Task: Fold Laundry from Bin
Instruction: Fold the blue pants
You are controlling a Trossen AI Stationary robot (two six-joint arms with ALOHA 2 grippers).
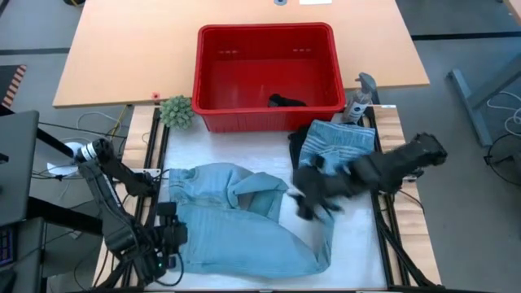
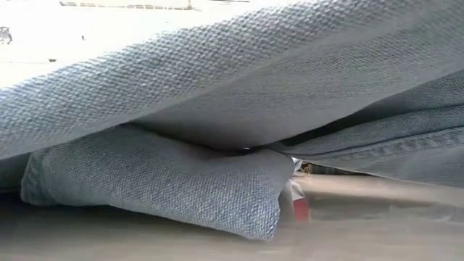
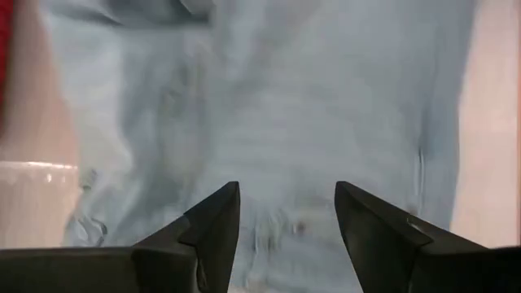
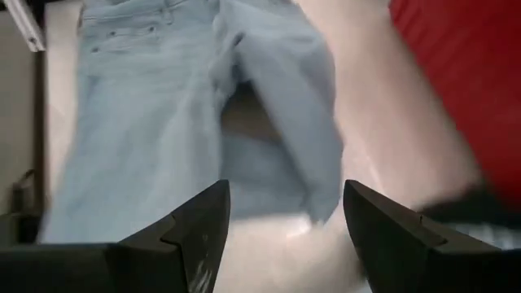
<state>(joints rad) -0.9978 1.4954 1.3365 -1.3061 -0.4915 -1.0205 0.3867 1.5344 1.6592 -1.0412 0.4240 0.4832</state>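
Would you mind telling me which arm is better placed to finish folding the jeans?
Probably the left: its open tool hovers over the jeans at their left edge, while the open right tool sits by the folded stack.

A small green plant sits at about ten o'clock on the table, near the edge of the white mat. A grey tool-like object stands at about two o'clock, on the wooden tabletop.

the large red slotted plastic bin sits at the table's far side with 1 dark garment inside. the light blue denim jeans lie spread before it, a folded denim piece to their right and a small green plant left of the bin.
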